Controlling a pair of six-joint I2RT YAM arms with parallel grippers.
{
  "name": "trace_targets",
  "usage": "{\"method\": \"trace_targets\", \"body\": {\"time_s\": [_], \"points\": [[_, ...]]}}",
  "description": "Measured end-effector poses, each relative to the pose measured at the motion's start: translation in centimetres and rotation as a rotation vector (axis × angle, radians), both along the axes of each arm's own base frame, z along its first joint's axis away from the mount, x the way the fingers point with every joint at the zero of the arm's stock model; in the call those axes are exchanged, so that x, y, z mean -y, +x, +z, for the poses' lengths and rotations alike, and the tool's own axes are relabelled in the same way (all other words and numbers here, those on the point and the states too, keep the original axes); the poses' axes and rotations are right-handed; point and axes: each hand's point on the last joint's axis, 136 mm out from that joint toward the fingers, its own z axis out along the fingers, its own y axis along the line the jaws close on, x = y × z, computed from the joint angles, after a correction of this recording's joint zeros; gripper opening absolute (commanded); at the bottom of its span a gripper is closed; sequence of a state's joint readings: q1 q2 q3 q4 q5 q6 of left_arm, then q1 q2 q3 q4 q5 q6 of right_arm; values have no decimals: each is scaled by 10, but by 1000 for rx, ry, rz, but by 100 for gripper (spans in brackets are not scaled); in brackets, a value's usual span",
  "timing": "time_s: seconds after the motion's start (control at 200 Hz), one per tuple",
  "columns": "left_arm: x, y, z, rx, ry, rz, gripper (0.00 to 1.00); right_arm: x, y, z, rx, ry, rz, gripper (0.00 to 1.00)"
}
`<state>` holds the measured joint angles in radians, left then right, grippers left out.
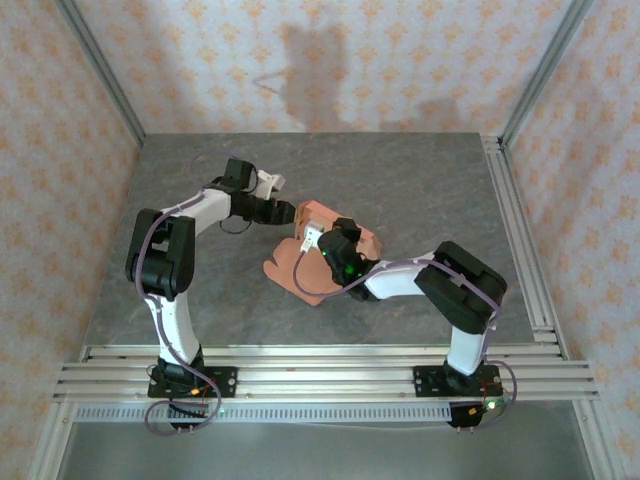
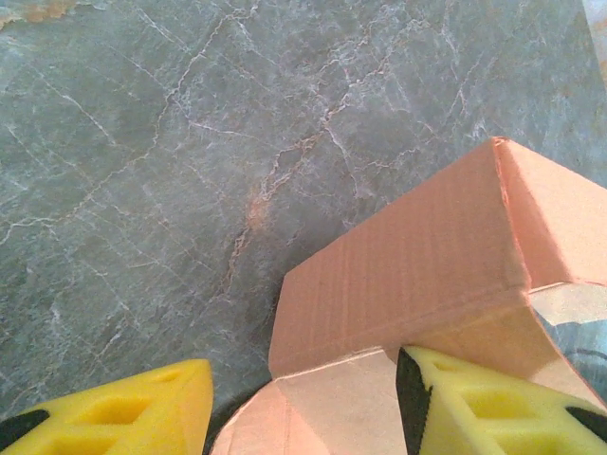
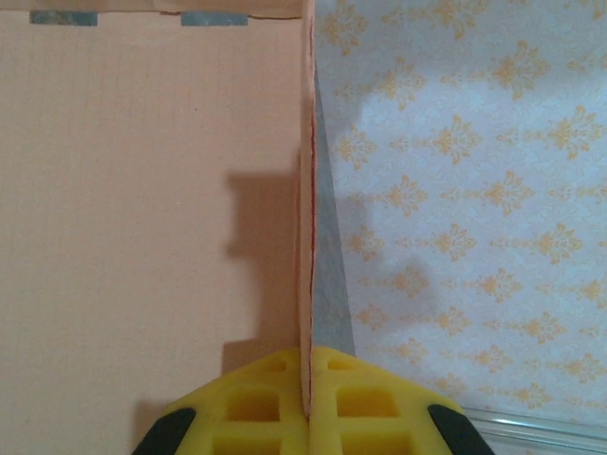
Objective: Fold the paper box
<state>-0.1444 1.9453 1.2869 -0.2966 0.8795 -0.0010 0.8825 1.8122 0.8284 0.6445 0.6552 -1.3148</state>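
2 grips differ: right fingers (image 3: pixel 270 403) close tight on 1 wall (image 3: pixel 305 190) of the paper box (image 2: pixel 408 256), keeping it upright; left fingers (image 2: pixel 474 398) stand half open beside it, apparently gripping nothing.

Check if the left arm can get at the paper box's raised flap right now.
Probably yes: the left gripper is open right at the paper box flap, nothing between them.

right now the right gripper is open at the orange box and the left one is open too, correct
Not quite. The right gripper is shut, pinching an upright wall of the box between its pads, as the right wrist view shows. The left gripper is indeed open at the box.
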Motion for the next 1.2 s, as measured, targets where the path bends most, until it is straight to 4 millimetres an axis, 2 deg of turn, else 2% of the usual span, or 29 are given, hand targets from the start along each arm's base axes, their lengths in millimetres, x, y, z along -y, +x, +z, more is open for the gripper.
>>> {"method": "trace_targets", "body": {"time_s": [0.2,0.641,0.911,1.196], "points": [[-3,-4,-11,-10,23,12,56,-1,0,-1,-2,-7,5,0],[11,-18,-7,13,34,-21,58,-4,3,-2,-9,-10,9,0],[9,-27,-12,-1,38,-23,59,-3,4,-3,-13,-11,10,0],[10,-27,-11,-1,36,-23,58,-6,5,-3,-20,-9,19,0]]}}
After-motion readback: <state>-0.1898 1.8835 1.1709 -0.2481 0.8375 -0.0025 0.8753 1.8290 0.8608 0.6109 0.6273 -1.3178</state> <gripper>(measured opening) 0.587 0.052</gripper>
